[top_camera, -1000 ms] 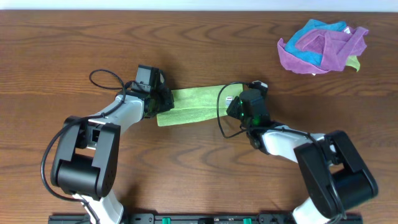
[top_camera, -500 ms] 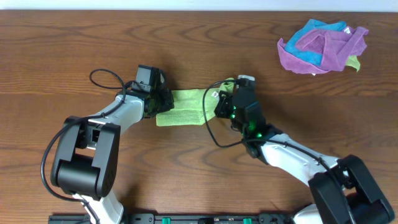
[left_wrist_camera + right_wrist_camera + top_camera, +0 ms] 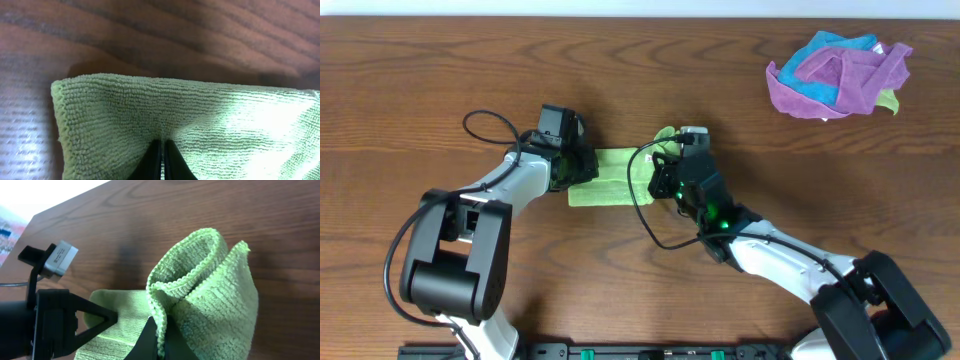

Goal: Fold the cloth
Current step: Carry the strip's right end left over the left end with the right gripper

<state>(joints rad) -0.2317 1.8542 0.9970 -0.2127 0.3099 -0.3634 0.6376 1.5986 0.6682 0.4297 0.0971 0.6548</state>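
Observation:
The lime-green cloth (image 3: 610, 177) lies folded into a narrow strip mid-table. My left gripper (image 3: 572, 165) is shut on its left end; in the left wrist view the closed fingertips (image 3: 162, 155) pinch the cloth (image 3: 200, 115) flat on the wood. My right gripper (image 3: 665, 172) is shut on the cloth's right end, lifted and carried leftward over the strip. In the right wrist view the pinched edge (image 3: 162, 330) bunches up into a raised loop (image 3: 210, 280), with the left gripper (image 3: 95, 320) close ahead.
A heap of purple and bright blue cloths (image 3: 840, 72) lies at the far right of the wooden table (image 3: 420, 70). A black cable (image 3: 485, 125) loops by the left arm; another (image 3: 645, 210) hangs by the right wrist.
My right gripper has moved left with the cloth's right end, folding it over toward the left gripper. The strip looks shorter. The left gripper has stayed put.

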